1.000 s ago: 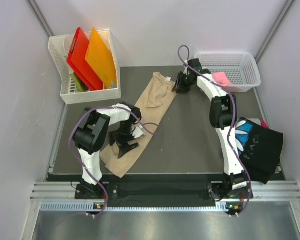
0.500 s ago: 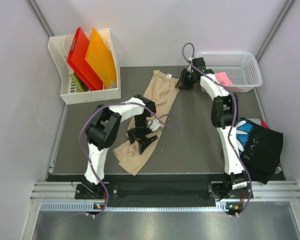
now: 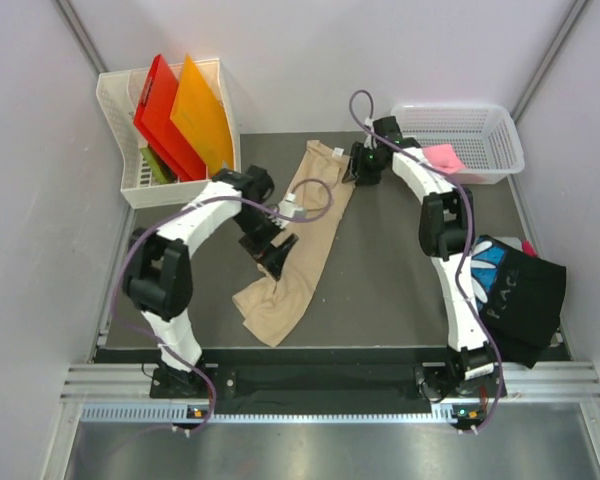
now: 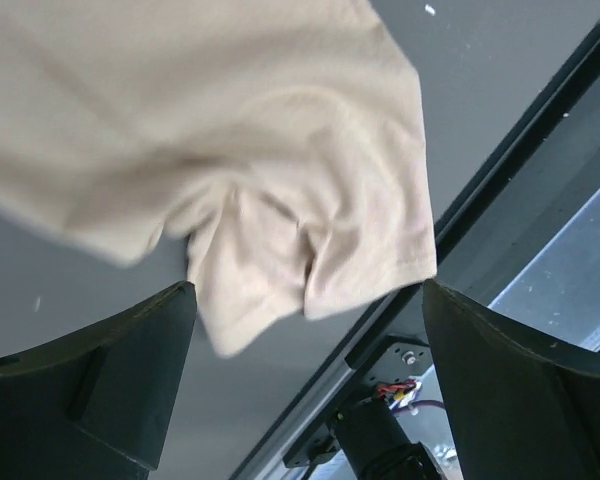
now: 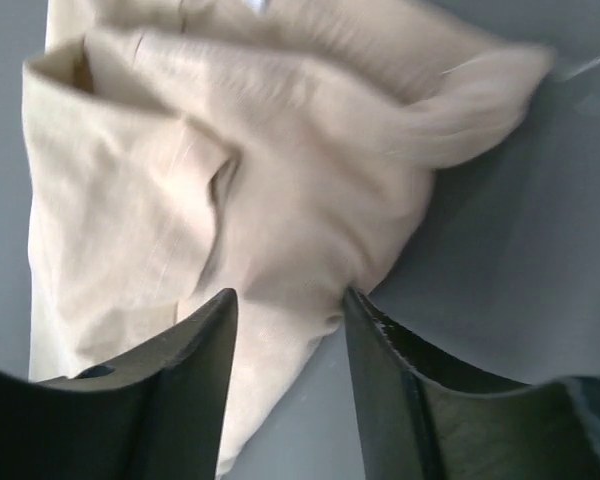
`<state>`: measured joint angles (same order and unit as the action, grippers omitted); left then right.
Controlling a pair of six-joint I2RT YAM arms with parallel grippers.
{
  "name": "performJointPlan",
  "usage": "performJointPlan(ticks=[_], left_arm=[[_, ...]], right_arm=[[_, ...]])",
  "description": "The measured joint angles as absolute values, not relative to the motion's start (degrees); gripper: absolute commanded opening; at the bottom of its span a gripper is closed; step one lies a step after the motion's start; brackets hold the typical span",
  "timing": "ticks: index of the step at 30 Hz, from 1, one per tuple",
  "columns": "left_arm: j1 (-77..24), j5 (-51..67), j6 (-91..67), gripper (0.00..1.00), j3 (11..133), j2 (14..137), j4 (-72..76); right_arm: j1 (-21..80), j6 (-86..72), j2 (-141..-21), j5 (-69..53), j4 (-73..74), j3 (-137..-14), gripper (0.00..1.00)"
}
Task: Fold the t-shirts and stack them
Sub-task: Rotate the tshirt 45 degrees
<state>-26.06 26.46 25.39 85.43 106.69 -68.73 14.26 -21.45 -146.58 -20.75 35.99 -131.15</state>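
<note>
While the folded tan cloth t-shirt lies diagonally on the dark table, the left gripper hovers over its middle, jaws wide, empty. The right gripper sits at the shirt's far right corner, jaws half parted; the cloth lies loose between them.

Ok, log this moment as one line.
left gripper: open, above tan shirt | right gripper: jaws parted at shirt's far end | fold: unfinished
</note>
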Motion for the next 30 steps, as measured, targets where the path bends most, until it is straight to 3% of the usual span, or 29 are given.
performJointPlan(ticks=[9, 17, 22, 26, 30], left_arm=[[-11.20, 27.31, 27.51, 0.99, 77.43, 94.43, -74.08], [3.14, 21.87, 29.69, 0.99, 74.43, 85.95, -75.07], [-3.57, 25.76, 30.17, 0.99, 74.91, 87.07, -74.78], [-12.88, 28.86, 30.20, 0.99, 75.07, 90.56, -73.03], [-16.01, 32.01, 30.22, 0.99, 73.43, 93.86, -71.46]], right_arm=[[19.70, -18.41, -138.61, -16.95, 45.32, -127.94, 0.63], [25.65, -16.08, -117.91, -11.07, 48.38, -114.06, 0.56], [28.71, -16.82, -113.73, -12.36, 47.72, -108.71, 0.52], [29.67, -18.57, -119.17, -14.59, 47.05, -108.38, 0.51], [30.13, -20.82, -126.15, -16.86, 46.00, -108.66, 0.51]])
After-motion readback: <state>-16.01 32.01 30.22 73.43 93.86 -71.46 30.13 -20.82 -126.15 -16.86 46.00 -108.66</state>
